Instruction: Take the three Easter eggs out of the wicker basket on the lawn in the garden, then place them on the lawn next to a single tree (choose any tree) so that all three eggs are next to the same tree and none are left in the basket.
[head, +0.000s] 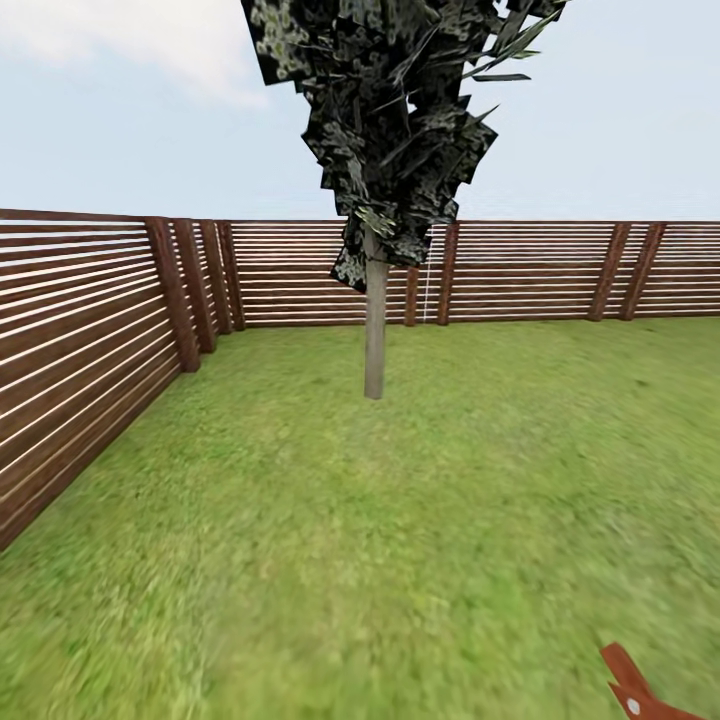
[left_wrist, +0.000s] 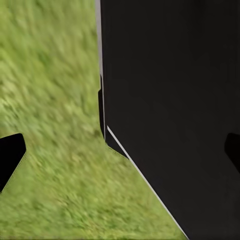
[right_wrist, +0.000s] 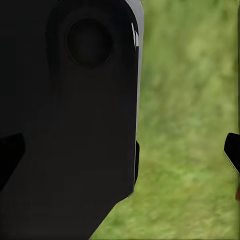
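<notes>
A tree (head: 375, 330) with a straight grey-brown trunk and a dark leafy crown stands on the lawn (head: 400, 530) a few metres ahead, near the fenced corner of the garden. The Easter eggs and the wicker basket are out of view. In the left wrist view my left gripper (left_wrist: 120, 152) is open, its dark fingertips (left_wrist: 10, 155) far apart, with grass and the robot's black body behind them. My right gripper (right_wrist: 120, 150) is open too, with nothing between its fingertips (right_wrist: 232, 150), over grass and black body.
A brown slatted wooden fence (head: 90, 330) runs along the left side and across the back behind the tree. A red-brown piece with a pale dot (head: 635, 688) pokes in at the bottom right of the head view. Grass stretches between me and the trunk.
</notes>
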